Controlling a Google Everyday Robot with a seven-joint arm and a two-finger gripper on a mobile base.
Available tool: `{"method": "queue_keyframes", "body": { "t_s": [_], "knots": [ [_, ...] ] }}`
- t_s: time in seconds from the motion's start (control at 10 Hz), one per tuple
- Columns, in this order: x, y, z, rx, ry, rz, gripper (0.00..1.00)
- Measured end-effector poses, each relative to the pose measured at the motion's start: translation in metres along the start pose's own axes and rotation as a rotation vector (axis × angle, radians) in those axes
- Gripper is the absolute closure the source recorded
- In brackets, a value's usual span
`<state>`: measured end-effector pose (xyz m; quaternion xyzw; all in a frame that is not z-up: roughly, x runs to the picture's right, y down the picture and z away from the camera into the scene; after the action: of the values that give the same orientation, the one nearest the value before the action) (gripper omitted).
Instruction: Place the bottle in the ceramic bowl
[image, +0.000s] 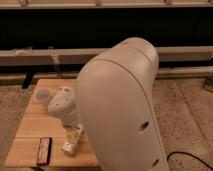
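Note:
My gripper (73, 131) reaches down from the white wrist (62, 105) over the front middle of the wooden table (30, 125). Right under it lies a small white oblong thing with a pale label, which looks like the bottle (71, 143). I cannot tell whether the gripper is touching it. The orange ceramic bowl is out of view, probably hidden behind the large white arm housing (122, 110) that fills the middle of the camera view.
A white cup (42, 93) stands at the table's back left. A dark remote-like thing (44, 149) lies near the front edge, left of the bottle. Speckled floor surrounds the table. A dark wall with pale rails (50, 55) runs behind it.

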<state>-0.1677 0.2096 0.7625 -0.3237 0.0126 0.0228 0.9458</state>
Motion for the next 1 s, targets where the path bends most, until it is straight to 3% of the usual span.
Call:
{"method": "queue_keyframes", "body": {
  "t_s": [0.4, 1.0],
  "knots": [
    [-0.005, 0.012, -0.002, 0.050, -0.011, -0.207, 0.20],
    [-0.009, 0.020, 0.002, 0.038, -0.065, -0.413, 0.20]
  ]
}}
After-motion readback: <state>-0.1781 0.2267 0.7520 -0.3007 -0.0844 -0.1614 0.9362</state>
